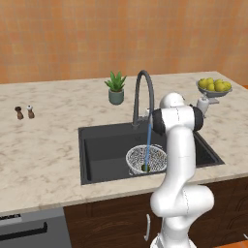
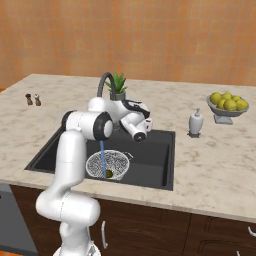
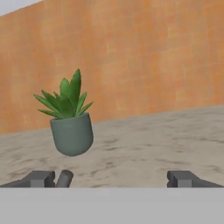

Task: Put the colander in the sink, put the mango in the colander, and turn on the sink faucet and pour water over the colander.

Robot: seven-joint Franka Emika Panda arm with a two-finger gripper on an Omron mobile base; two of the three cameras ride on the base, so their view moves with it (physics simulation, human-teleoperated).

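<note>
My hand point(image 3: 112, 179) is spread and empty, facing the potted plant point(image 3: 70, 118). The colander point(image 1: 146, 159) sits in the sink point(image 1: 101, 150), mango point(image 2: 108, 173) inside, water point(image 1: 147, 145) streaming from the sink faucet point(image 1: 143, 94) onto it

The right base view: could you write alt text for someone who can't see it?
A thin blue stream of water falls into a mesh colander holding a small green mango, in a dark sink. A white robot arm bends over the basin, its gripper raised near the faucet.
</note>
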